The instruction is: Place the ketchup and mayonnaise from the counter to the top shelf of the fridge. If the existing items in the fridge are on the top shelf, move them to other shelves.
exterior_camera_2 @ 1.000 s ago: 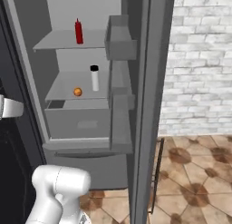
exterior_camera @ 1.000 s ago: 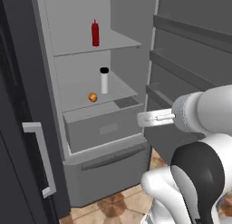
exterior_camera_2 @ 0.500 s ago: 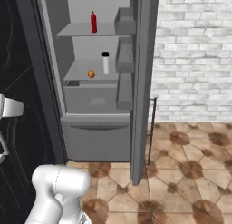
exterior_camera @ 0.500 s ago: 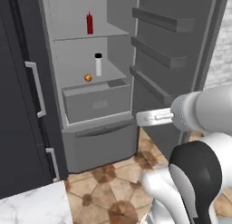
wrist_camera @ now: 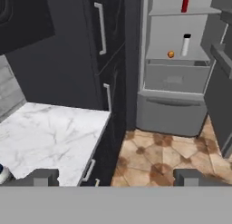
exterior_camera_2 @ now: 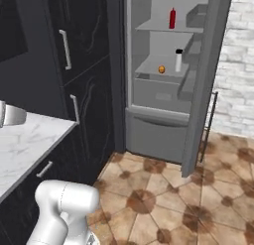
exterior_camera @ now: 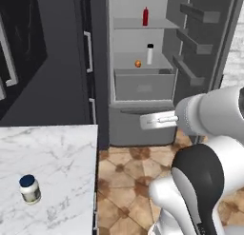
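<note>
The slim red ketchup [exterior_camera: 145,16] stands on the top shelf [exterior_camera: 127,24] of the open grey fridge [exterior_camera: 143,129]. On a lower shelf lies the small orange ball [exterior_camera: 137,63]. The squat white mayonnaise [exterior_camera: 29,189] jar with its blue lid sits on the marble counter [exterior_camera: 62,153], near its front left. My gripper [wrist_camera: 116,177] hangs open and empty, its fingertips [wrist_camera: 45,177] wide apart, above the counter's edge and the floor, well back from the fridge. In the hand view the mayonnaise [wrist_camera: 3,173] peeks in at the left edge.
A white bottle with a dark cap [exterior_camera: 150,53] stands beside the orange ball. The fridge door [exterior_camera: 209,44] with its bins swings open to the right. Dark cupboards [exterior_camera: 52,63] with silver handles stand left of the fridge. Brown tiled floor [exterior_camera: 128,172] lies between counter and fridge.
The base has backed away and turned left, so the whole picture shifted. The fridge now looks farther off, and the counter with the mayonnaise has come into view. The gripper stays open.
</note>
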